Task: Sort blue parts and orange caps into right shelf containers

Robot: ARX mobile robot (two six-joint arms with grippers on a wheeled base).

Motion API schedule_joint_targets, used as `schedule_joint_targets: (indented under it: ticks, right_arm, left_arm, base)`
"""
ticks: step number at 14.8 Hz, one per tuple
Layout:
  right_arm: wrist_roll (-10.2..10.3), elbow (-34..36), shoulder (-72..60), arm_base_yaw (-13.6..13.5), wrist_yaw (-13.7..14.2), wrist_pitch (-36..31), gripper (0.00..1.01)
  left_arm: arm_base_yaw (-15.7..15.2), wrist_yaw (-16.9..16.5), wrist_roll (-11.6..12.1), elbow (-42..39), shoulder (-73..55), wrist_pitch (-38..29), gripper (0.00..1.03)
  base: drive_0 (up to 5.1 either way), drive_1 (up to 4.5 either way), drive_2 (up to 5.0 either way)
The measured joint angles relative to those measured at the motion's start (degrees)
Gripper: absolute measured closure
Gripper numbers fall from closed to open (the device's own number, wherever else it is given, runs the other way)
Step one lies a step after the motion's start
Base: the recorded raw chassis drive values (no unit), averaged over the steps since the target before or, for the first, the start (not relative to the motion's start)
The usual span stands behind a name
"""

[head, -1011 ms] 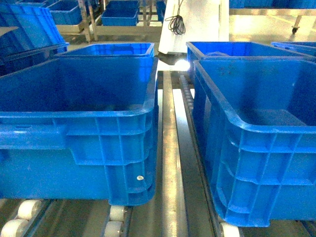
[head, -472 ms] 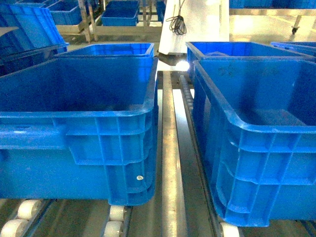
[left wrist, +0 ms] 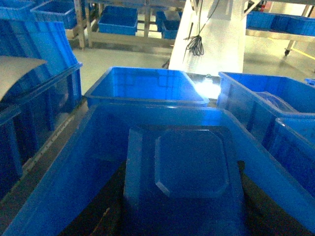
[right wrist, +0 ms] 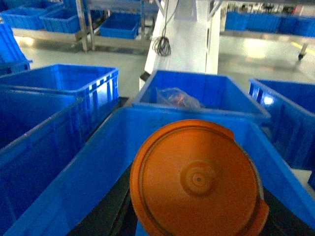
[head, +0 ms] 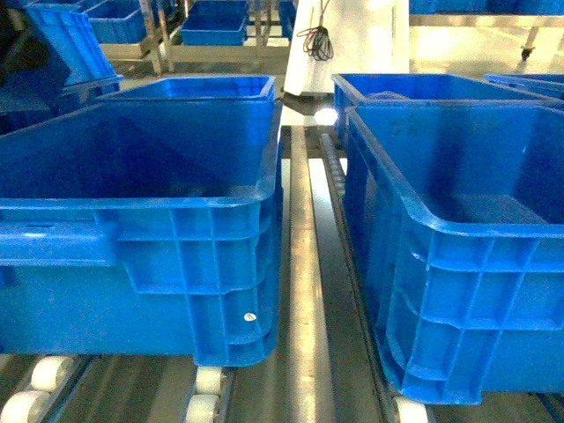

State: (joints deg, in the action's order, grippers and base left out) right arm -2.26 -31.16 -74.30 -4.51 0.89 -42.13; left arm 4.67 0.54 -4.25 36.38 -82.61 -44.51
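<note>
Almost nothing has shifted across the last second in the head view: the two near crates hold their places on the roller lanes, and only a dark shape has come into the far left corner over the stacked bins there. On the left lane the near-left container (head: 141,211) stands close to the camera, with a second crate (head: 198,88) directly behind it; on the right lane the near-right container (head: 458,229) sits across the metal rail (head: 300,264), and another crate (head: 423,88) stands behind that one. From the left wrist camera a blue part (left wrist: 184,169), a flat lid-like piece with clipped corners, fills the near middle above the open near-left crate. From the right wrist camera a round orange cap (right wrist: 197,179) sits just as close, above the open near-right crate, and the far crate beyond it holds a clear plastic bag (right wrist: 177,98). The left gripper is partly open, most likely pinching something; whether the right one is spread or pinching cannot be told.
</note>
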Motion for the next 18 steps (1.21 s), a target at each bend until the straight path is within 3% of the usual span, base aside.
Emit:
schedule_joint_targets:
  ticks: [2,4,6,7,9,10,12,13,14,15,16,17,18]
  right_arm:
    - [2.6,-7.1,-10.2,0.0,0.5,-0.2,0.52]
    - [3.9,-8.9,-12.5,-0.1,0.6,0.4,0.33]
    - [4.4,-8.9,-12.5,0.0,0.3,0.4,0.07]
    - [4.4,-8.9,-12.5,0.1,-0.1,0.5,0.01]
    - [4.1,-8.7,-12.5,0.1,0.6,-0.5,0.03]
    - [3.2,-8.0,-12.5,0.0,4.0,-0.6,0.03]
    - [2.5,-7.7,-12.4,0.1,4.7,-0.5,0.03]
    - [2.5,-7.0,-12.4,0.1,4.2,-3.7,0.06]
    - [2.5,-2.2,-9.9,0.5,2.8,-9.2,0.23]
    - [2.5,2.9,-6.3,1.1,2.3,-10.6,0.38]
    - [2.5,6.4,-3.7,1.6,2.3,-11.2,0.5]
    - [2.4,10.0,-0.9,3.7,-0.6,-11.5,0.65]
    - [2.5,13.2,2.0,4.6,-0.6,-11.5,0.8]
  left_arm:
    - [-0.2,0.8,-2.2,9.8,-9.3,0.9,0.59]
    - [0.0,2.0,-3.3,13.2,-13.0,0.5,0.4]
    - [0.2,0.7,-3.4,13.1,-13.3,2.2,0.16]
    - [0.3,0.4,-3.3,12.9,-13.1,2.2,0.05]
    - [0.5,0.0,-3.1,10.2,-11.4,3.4,0.05]
    - [1.0,2.6,-2.8,9.1,-9.8,4.5,0.05]
    - [1.1,3.0,-2.6,9.0,-8.7,4.1,0.05]
    - [1.1,3.9,-1.2,8.2,-8.9,0.9,0.09]
    - [0.8,4.5,1.5,2.3,-6.5,-5.9,0.25]
    - [0.1,4.3,2.7,-3.5,-2.8,-8.2,0.39]
    - [-0.4,3.9,3.2,-7.1,-0.1,-9.4,0.51]
    - [-0.9,3.5,3.2,-11.1,2.8,-10.1,0.66]
    - [-1.4,3.0,3.2,-15.5,6.2,-10.4,0.83]
  base:
    - [0.0,0.0,0.0]
    - [0.0,0.0,0.0]
    - [0.0,0.0,0.0]
    - [0.0,0.0,0.0]
    - [0.0,0.0,0.0]
    - [0.0,0.0,0.0]
    - [0.0,0.0,0.0]
    - [0.0,0.0,0.0]
    - [0.0,0.0,0.0]
    - [0.0,0.0,0.0]
    - [0.0,0.0,0.0]
    - [0.0,0.0,0.0]
    - [0.0,0.0,0.0]
